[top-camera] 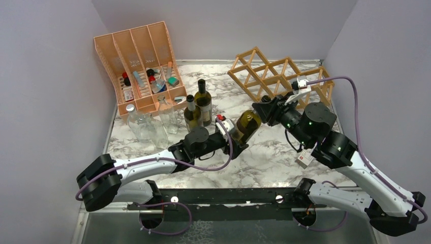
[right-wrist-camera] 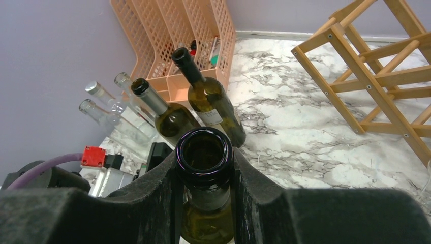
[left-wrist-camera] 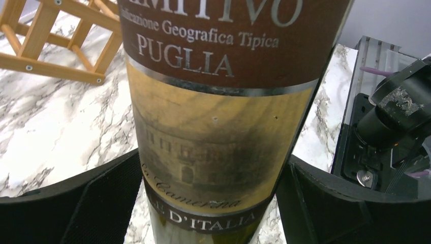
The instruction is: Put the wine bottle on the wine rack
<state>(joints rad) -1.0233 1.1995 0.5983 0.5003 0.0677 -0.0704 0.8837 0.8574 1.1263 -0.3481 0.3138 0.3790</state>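
Marble tabletop (top-camera: 264,157), above it the tilted dark-green, brown-labelled wine bottle (top-camera: 248,122), body in left pincer (top-camera: 235,133), neck in right pincer (top-camera: 265,108).

Organiser (top-camera: 137,66) back-left, wine rack (top-camera: 277,76) back-right, standing bottles (top-camera: 203,101) between — wine bottle (top-camera: 248,123) just before them.

left arm (top-camera: 147,165) runs low from its base, rightward to mid-table. left gripper (top-camera: 235,134) is closing on the lower body of the wine bottle (top-camera: 249,121), one finger (left-wrist-camera: 76,203) on each side of the label. right arm (top-camera: 356,162) reaches up-left from its base, wrist turned left. right gripper (top-camera: 268,108) is closed round the bottle neck just under the mouth, pads (right-wrist-camera: 152,203) on the glass.
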